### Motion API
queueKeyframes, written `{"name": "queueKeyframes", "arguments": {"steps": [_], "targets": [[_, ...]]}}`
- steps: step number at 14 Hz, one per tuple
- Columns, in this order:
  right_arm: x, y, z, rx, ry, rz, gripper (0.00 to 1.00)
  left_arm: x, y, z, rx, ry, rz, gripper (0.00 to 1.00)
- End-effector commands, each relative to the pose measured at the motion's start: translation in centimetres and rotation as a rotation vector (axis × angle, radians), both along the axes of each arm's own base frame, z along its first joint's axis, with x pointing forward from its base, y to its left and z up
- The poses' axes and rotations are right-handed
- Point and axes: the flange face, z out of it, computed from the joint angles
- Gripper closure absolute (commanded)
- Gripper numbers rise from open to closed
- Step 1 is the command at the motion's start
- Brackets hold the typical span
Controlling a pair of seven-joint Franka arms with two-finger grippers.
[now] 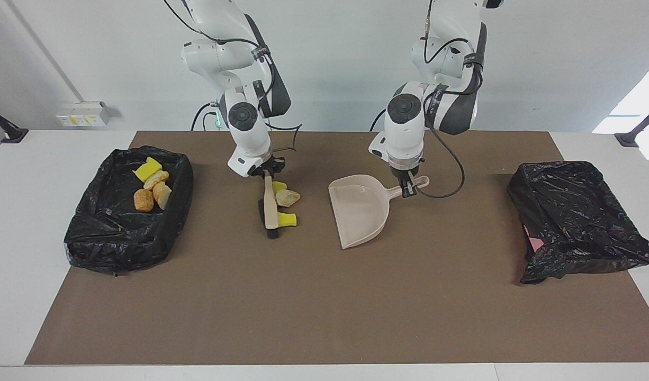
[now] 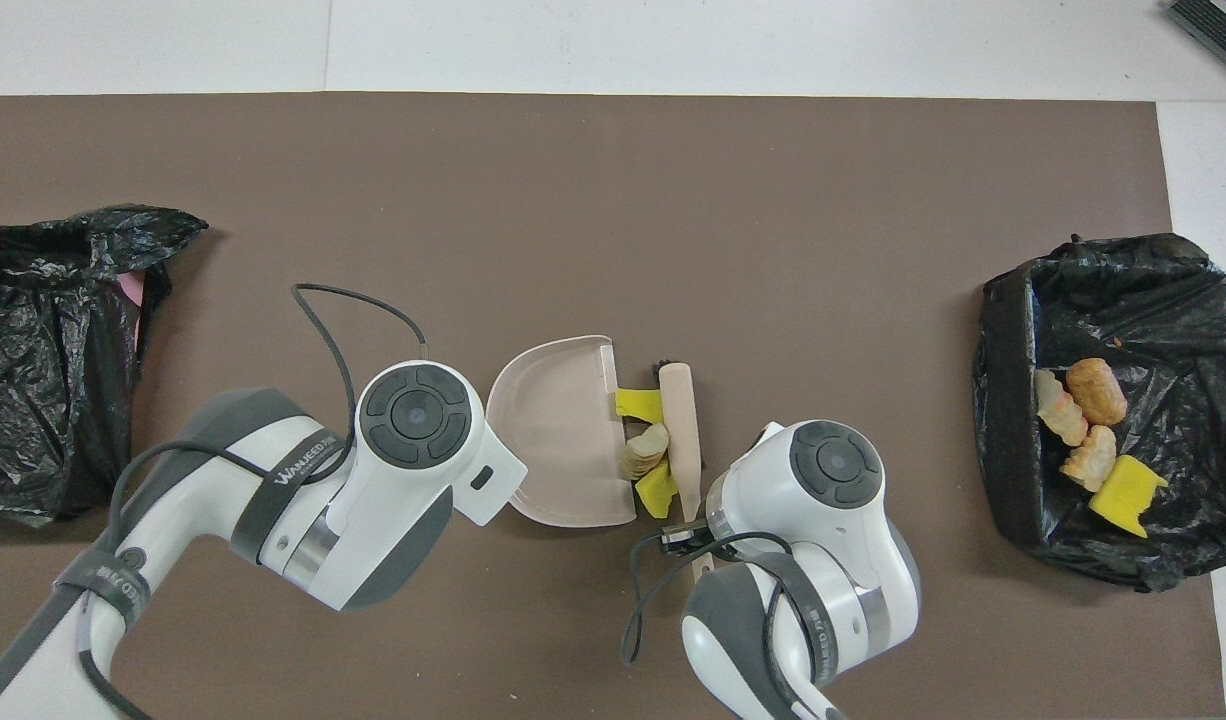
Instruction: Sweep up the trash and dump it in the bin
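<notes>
Setting: robotics laboratory, test bench. Evidence recorded: two white multi-jointed robot arms, right arm (image 1: 234,69) and left arm (image 1: 446,63), stood mounted at one long edge of a white table (image 1: 38,174), with black cables (image 1: 446,159) trailing from their wrists. A plain brown mat (image 1: 324,296) covered most of the tabletop as a marked work area. Black camera or lamp brackets (image 1: 4,127) were clamped at both table ends. Bare white wall (image 1: 345,53) with a surface-mounted socket box (image 1: 83,112) and conduit. Two bins lined with black bags, one at the right arm's end (image 1: 118,233) and one at the left arm's end (image 1: 578,222), served as staged props. No domestic furnishings were visible.
</notes>
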Motion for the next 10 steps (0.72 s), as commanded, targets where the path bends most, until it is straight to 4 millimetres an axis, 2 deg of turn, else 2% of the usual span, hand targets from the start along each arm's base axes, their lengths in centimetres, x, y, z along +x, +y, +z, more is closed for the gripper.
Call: {"name": "queueKeyframes", "arguments": {"steps": [1, 2, 3, 4, 5, 7, 8, 10], "targets": [[0.3, 3.6, 1.1, 0.064, 0.019, -0.073, 1.00, -2.0, -0.1, -1.3, -0.021, -0.045, 0.002, 1.00], [0.4, 4.8, 2.4, 0.073, 0.009, -0.083, 1.00, -2.1, -0.2, -1.4, -0.027, -0.053, 0.014, 1.00], [0.8, 5.1, 4.1, 0.077, 0.013, -0.104, 1.00, -2.1, -0.3, -1.4, -0.033, -0.059, 0.012, 1.00], [0.6, 4.5, 6.1, 0.064, 0.033, -0.093, 1.00, -2.1, -0.4, -1.4, -0.039, -0.065, 0.018, 1.00], [0.5, 3.8, 7.7, 0.058, 0.048, -0.084, 1.00, -2.1, -0.4, -1.4, -0.039, -0.065, 0.018, 1.00], [1.4, -0.5, 10.7, -0.020, 0.033, -0.074, 1.00, -1.9, -0.2, -1.4, -0.038, -0.063, 0.029, 1.00], [1.5, -1.8, 11.3, -0.091, 0.040, -0.037, 1.00, -1.5, 0.1, -1.4, -0.039, -0.063, 0.043, 1.00], [0.9, -2.3, 12.5, -0.230, 0.064, 0.004, 1.00, -1.2, 0.0, -1.2, -0.040, -0.058, 0.044, 1.00]]}}
